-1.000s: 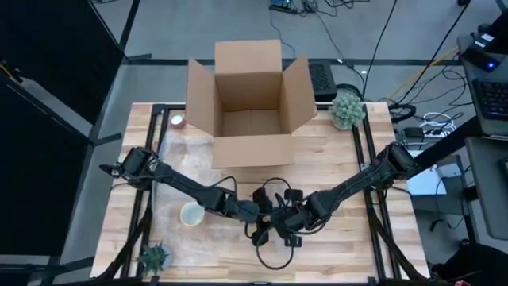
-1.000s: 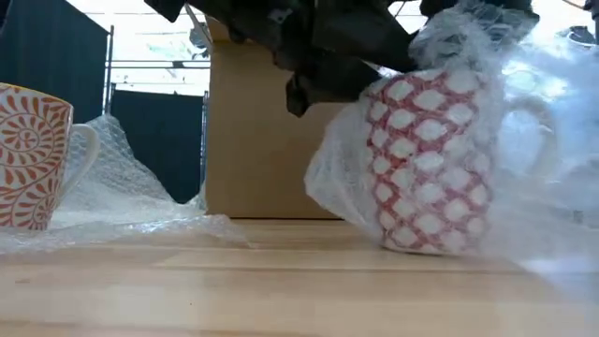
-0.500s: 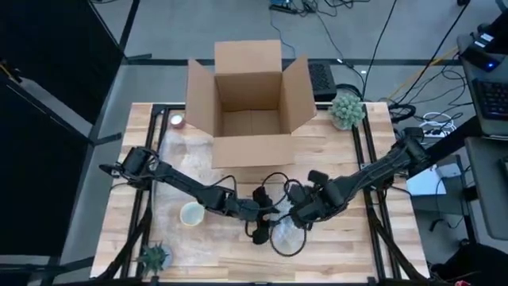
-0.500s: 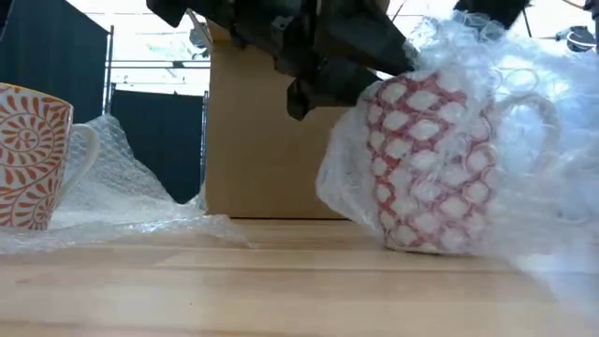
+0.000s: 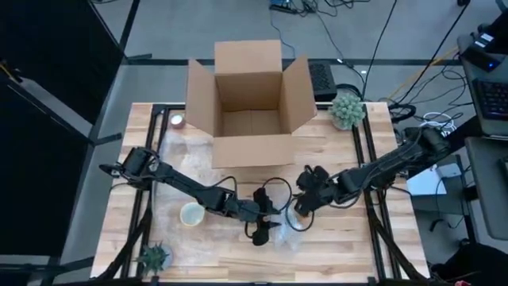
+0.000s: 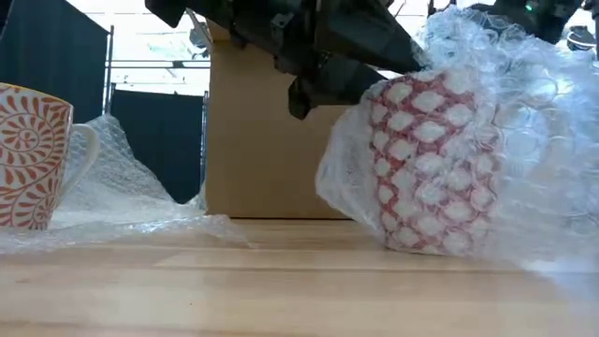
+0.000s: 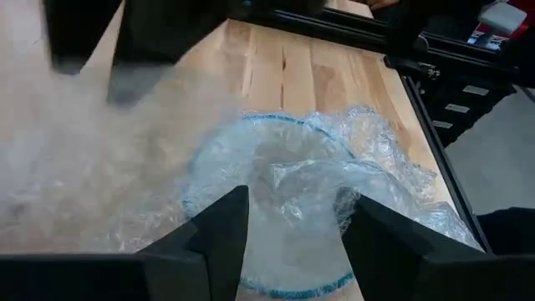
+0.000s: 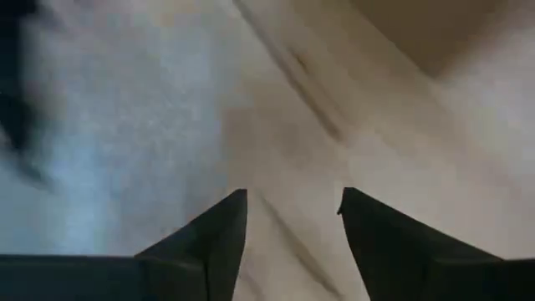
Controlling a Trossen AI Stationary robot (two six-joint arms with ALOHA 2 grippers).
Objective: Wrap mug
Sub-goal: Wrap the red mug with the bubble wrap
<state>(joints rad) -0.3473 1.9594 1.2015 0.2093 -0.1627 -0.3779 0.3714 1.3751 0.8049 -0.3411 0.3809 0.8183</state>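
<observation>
A red-and-white patterned mug [image 6: 426,164] stands upright on the table, swathed in bubble wrap [image 6: 529,140] that covers its handle side. In the left wrist view its blue rim [image 7: 219,140] rings wrap stuffed into its mouth. My left gripper [image 7: 292,219] is open right above that mouth, a finger on each side of the stuffed wrap. My right gripper [image 5: 303,203] is open just beyond the mug toward the table's far right, with nothing between its fingers [image 8: 226,226]. My left gripper comes at the mug's mouth from above, fingers [image 7: 224,219] pointing down over the wrap tucked inside. I cannot tell whether they touch the wrap or the rim.
An orange-patterned mug [image 6: 28,154] stands at the left on a loose sheet of bubble wrap [image 6: 122,192]. An open cardboard box [image 5: 250,103] stands at the table's far middle. Small plants sit at the far right [image 5: 347,110] and near left [image 5: 153,256].
My right gripper has drawn away from above the mug's right side, going up and toward the table's far right. The bubble wrap has come over the mug's handle, which showed through before and is now covered. The mug has stayed in place.
</observation>
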